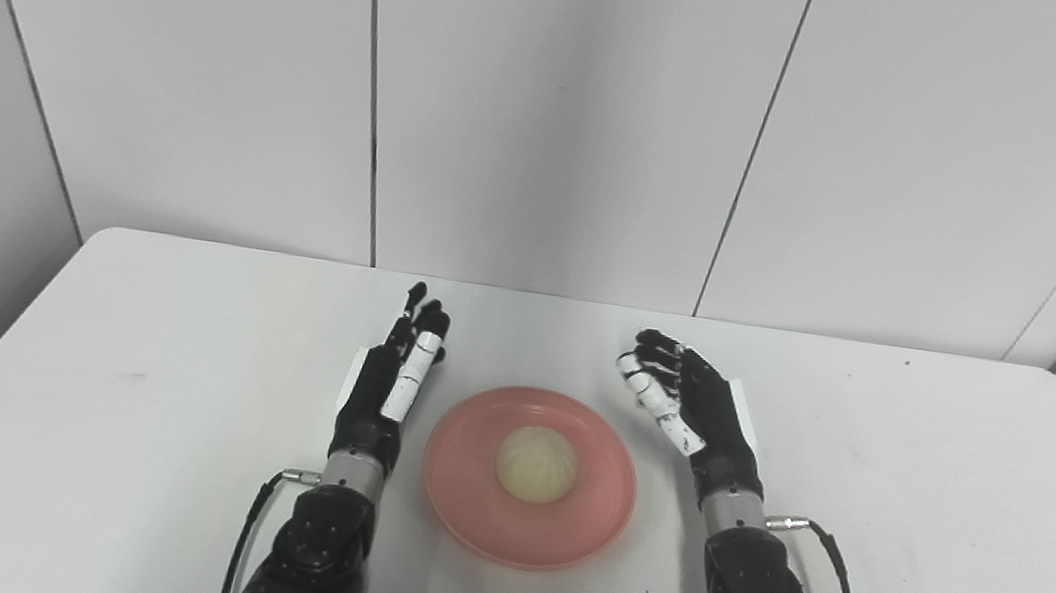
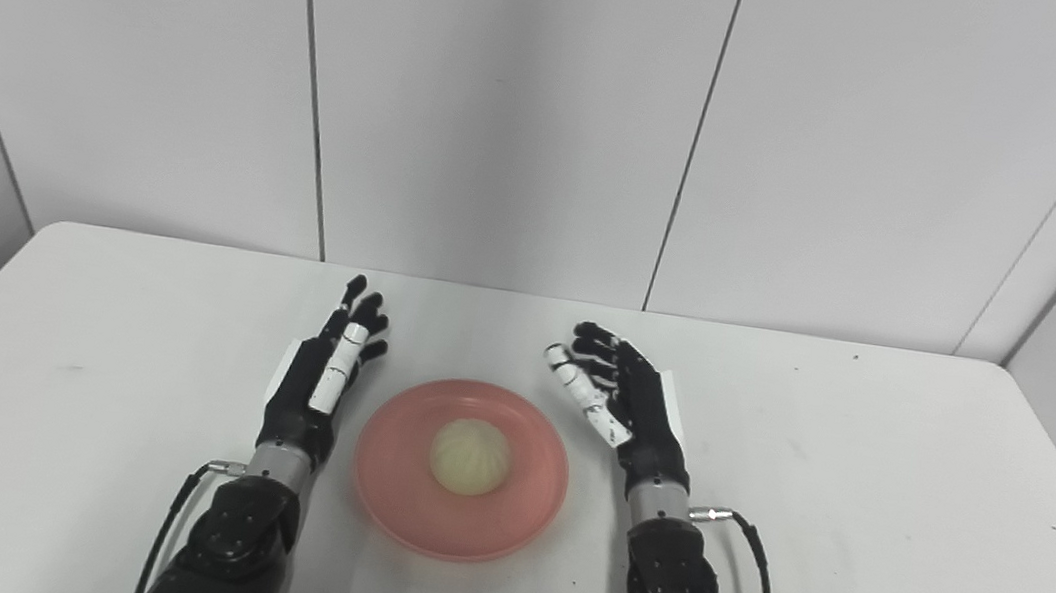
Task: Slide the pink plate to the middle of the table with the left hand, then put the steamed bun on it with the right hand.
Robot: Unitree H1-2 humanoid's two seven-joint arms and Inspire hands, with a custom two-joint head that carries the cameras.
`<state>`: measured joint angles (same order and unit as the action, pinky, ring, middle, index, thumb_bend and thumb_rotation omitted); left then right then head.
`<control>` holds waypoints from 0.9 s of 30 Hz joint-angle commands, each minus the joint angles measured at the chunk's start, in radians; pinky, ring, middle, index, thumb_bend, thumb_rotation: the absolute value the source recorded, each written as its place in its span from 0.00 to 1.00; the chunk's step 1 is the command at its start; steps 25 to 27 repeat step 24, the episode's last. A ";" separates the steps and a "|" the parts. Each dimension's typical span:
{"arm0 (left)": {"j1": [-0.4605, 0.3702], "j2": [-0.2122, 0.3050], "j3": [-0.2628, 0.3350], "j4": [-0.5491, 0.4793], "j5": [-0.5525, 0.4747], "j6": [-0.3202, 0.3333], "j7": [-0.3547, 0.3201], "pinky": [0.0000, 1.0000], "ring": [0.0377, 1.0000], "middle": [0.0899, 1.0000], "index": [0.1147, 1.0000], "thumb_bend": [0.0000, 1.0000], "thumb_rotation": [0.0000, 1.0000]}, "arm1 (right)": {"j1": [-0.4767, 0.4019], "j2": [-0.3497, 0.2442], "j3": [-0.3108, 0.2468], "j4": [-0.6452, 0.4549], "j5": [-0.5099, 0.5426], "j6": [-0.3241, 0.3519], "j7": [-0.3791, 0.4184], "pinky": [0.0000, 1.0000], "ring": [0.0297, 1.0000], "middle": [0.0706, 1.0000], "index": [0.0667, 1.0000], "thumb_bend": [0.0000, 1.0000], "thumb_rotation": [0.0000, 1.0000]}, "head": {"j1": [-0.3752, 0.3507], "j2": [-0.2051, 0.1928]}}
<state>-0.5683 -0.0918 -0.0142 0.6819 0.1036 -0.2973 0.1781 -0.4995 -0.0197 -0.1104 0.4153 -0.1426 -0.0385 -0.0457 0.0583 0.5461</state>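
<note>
Left hand (image 1: 389, 375): just left of the plate, beside its rim but apart from it; fingers straight and pointing toward the wall, slightly spread; it holds nothing.
Plate (image 1: 597, 512): pink, round, flat on the white table (image 1: 915, 505), between the two hands and about midway across the tabletop, toward the near edge.
Bun (image 1: 536, 464): pale, pleated, sitting at the centre of the plate; touched by neither hand, about equally far from each.
Right hand (image 1: 677, 395): just right of the plate, off its far right rim and apart from it; palm turned toward the plate, fingers loosely curled and parted; it holds nothing.
Wall (image 1: 551, 108): white panels behind the plate, beyond the table's far edge.
</note>
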 commanded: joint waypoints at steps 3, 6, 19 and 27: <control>0.036 -0.012 -0.014 0.049 0.075 -0.049 0.110 1.00 1.00 1.00 1.00 0.71 1.00 | -0.038 -0.005 -0.012 0.031 0.071 -0.070 -0.008 0.97 0.98 0.99 0.97 0.74 0.99 | 0.003 0.001; 0.035 -0.018 -0.010 0.058 0.074 -0.055 0.138 1.00 1.00 1.00 1.00 0.72 1.00 | -0.033 -0.013 -0.005 0.062 0.096 -0.088 0.005 1.00 1.00 1.00 0.99 0.75 1.00 | 0.004 0.002; 0.036 -0.005 0.001 0.031 0.017 0.018 0.081 1.00 1.00 1.00 0.99 0.79 1.00 | -0.024 -0.037 0.049 0.122 0.080 -0.150 -0.015 1.00 1.00 1.00 0.98 0.78 1.00 | 0.007 0.003; 0.038 -0.010 0.009 0.017 0.000 0.032 0.075 1.00 1.00 1.00 1.00 0.74 1.00 | -0.022 -0.038 0.054 0.126 0.079 -0.147 -0.027 1.00 1.00 1.00 0.98 0.80 1.00 | 0.006 0.004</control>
